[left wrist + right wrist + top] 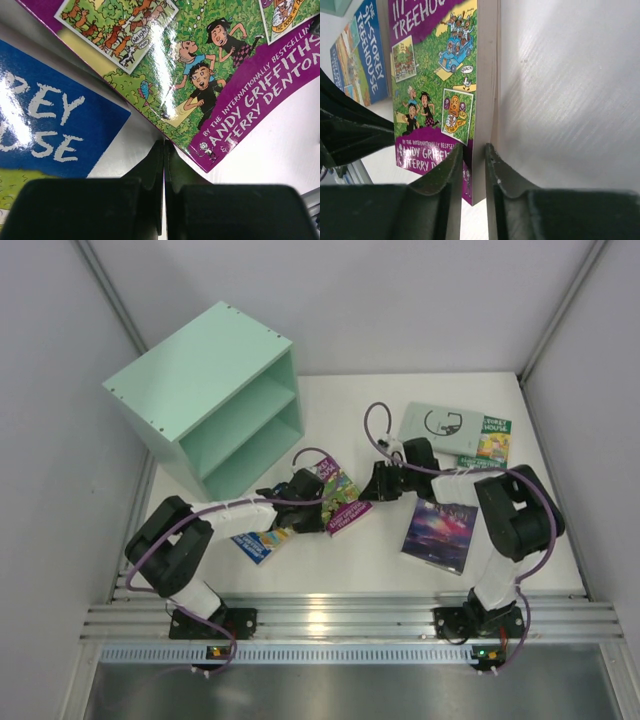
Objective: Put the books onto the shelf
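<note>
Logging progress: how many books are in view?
4: magenta-green between both arms, blue-yellow under left arm, galaxy by right arm, green far right, beside a pale cover, possibly a fifth.

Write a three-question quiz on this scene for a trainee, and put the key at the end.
1. True or false: both compartments of the shelf are empty.
2. Which book's edge sits between the fingers of the right gripper? A. the purple-and-green book. B. the blue book. C. the galaxy book.
3. Fill in: the left gripper is ____ (open or shut).

Key: 1 true. 2 A. 3 shut.
</note>
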